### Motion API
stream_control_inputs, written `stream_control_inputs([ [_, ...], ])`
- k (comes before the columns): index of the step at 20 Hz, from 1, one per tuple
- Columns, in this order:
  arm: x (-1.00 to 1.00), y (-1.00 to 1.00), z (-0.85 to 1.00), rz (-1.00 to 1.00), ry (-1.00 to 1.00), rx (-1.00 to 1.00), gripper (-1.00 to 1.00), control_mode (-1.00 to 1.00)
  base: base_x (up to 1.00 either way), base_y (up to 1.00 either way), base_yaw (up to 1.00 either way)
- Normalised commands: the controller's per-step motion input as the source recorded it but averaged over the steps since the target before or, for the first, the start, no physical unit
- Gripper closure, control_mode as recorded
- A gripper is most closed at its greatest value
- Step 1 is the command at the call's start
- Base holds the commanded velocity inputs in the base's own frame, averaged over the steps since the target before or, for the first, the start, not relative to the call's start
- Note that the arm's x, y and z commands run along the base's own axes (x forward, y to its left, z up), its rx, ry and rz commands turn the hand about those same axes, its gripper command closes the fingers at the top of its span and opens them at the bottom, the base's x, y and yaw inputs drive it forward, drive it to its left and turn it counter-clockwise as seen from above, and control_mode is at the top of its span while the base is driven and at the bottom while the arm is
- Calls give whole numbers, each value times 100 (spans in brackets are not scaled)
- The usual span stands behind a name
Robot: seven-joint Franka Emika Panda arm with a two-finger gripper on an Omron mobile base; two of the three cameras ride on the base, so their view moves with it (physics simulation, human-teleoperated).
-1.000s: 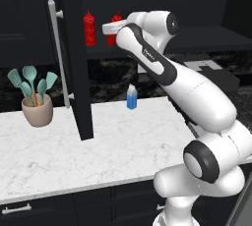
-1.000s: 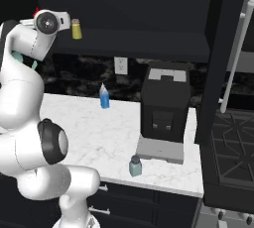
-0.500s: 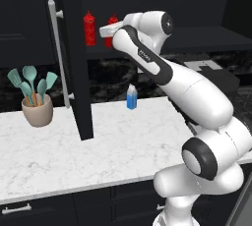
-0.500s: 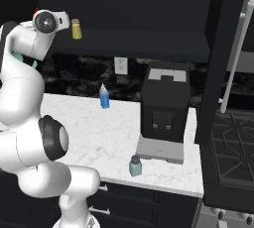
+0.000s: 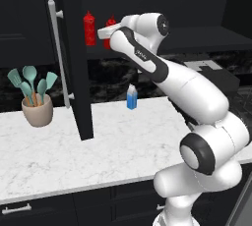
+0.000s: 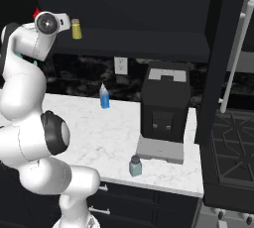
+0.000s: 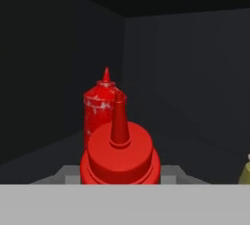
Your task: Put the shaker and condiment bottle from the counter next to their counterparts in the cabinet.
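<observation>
1. Reaching into the cabinet (image 5: 74,72), the arm is carrying the bottle (image 7: 119,158) to the shelf while the shaker (image 6: 134,166) is waiting on the counter (image 6: 99,138) in front of the coffee machine (image 6: 163,108).
2. Pinching the bottle just below its cap, the gripper (image 5: 109,33) is holding it upright, the nozzle pointing to 12 o'clock in the hand view.
3. Standing just beyond, at about 11 o'clock from the held bottle, the wider red bottle (image 7: 100,106) is marking the spot; the yellow shaker (image 6: 76,29) is sitting well off at 3 o'clock.
4. Judging from this, the placing step is nearly done: the next move is calling for a gentle lowering onto the shelf beside the wider bottle, then letting go without tipping either one.
</observation>
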Motion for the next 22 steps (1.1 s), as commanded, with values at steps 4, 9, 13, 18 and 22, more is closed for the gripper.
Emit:
stream_control_inputs([
  [4, 22, 14, -16, 0, 0, -3, 100, -100, 0, 0, 0],
  [9, 23, 17, -21, 0, 0, -4, 100, -100, 0, 0, 0],
  [13, 18, 12, -21, 0, 0, -2, 100, -100, 0, 0, 0],
  [18, 5, 6, -28, 0, 0, 0, -100, -100, 0, 0, 0],
  [22, 14, 2, -25, 0, 0, 0, -100, -100, 0, 0, 0],
])
